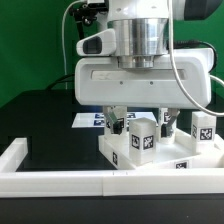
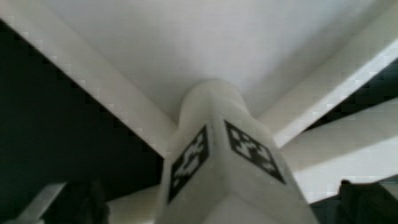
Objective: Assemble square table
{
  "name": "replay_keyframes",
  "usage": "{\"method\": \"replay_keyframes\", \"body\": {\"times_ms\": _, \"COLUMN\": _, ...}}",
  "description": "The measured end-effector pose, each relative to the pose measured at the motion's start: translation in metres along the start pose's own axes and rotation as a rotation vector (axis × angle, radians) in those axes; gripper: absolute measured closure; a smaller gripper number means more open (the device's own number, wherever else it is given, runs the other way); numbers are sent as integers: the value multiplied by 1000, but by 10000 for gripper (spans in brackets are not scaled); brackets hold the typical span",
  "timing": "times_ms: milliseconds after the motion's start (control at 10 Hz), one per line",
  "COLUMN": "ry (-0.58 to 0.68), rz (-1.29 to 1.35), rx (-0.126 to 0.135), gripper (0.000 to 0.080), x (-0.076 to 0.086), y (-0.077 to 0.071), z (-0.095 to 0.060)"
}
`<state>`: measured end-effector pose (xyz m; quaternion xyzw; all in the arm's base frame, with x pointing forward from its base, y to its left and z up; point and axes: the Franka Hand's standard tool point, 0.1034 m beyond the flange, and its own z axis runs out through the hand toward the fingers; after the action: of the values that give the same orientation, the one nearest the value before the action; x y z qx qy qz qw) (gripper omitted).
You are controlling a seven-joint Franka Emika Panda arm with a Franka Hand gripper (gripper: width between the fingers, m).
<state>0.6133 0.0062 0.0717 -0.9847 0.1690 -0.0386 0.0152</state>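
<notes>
With the fingers [image 1: 140, 122] spread wide and empty over the upright leg [image 1: 137, 137], turn to line up with the leg, then close on it.

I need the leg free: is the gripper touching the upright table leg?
Apart. In the wrist view the fingers stand clear of the table leg, with gaps on both sides.

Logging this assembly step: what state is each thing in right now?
Hand: open, fingers either side of a leg, not gripping.
Leg under the hand: upright on the tabletop.
Leg at the exterior view's right: upright on the tabletop.
Tabletop: lying flat.
Border rail: lying on the table.
</notes>
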Motion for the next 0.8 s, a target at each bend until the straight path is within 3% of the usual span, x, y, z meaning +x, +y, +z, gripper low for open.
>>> {"method": "replay_keyframes", "body": {"times_ms": 800, "ry": -5, "rz": -636, "rx": -21, "gripper": 150, "x": 1, "y": 0, "z": -1}}
